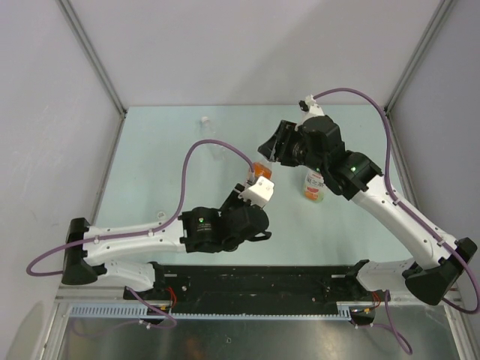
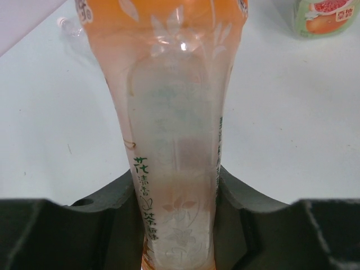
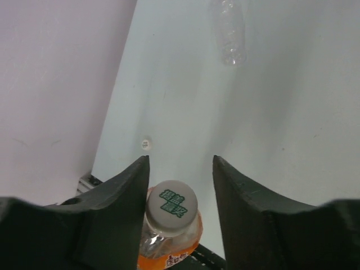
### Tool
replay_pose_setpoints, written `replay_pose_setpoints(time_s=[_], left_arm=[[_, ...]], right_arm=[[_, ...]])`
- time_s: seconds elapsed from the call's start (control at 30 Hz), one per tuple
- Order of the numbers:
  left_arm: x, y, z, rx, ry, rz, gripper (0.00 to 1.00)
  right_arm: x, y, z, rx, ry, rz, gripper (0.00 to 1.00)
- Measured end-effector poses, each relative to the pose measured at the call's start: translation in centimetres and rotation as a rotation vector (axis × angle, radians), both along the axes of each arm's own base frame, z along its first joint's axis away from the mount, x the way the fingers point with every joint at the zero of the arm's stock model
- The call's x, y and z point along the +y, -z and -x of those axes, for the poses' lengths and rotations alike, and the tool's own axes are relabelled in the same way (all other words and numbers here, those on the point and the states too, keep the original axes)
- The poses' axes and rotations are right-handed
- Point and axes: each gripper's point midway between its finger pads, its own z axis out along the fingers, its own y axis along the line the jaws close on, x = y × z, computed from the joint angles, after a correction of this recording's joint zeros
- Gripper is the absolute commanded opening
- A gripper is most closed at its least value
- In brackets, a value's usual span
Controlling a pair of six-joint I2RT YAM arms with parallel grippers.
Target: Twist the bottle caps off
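Right wrist view: the right gripper holds its dark jaws partly spread astride the white cap of the orange bottle. The pad on the view's left looks to touch the cap, and the other stands clear of it. Green Chinese characters are printed on the cap's smooth round top. On the pale table, a loose white cap sits just past that near tip. A clear bottle, see-through and ribbed, is well beyond the jaws.

Left wrist view: the left gripper clamps the orange bottle's narrow waist, with no gap on either side. The bottle's wrap carries white flower outlines and a column of green Chinese characters. Beyond the right jaw stands the green bottle, its label picturing cut pink fruit.
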Motion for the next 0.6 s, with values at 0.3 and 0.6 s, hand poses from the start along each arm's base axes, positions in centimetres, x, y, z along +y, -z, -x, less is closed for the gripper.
replay_pose_setpoints(time_s=[0.3,0.6], left_arm=[[0.5,0.0,0.0,-0.002,-0.006,-0.023,0.0],[0.0,-0.2,-0.2,-0.003,-0.018,-0.04,0.0]], right_arm=[[0.6,-0.5,0.7,0.013,-0.039,-0.037,0.31],[0.6,-1.3,0.9,0.001,-0.064,-0.062,0.56]])
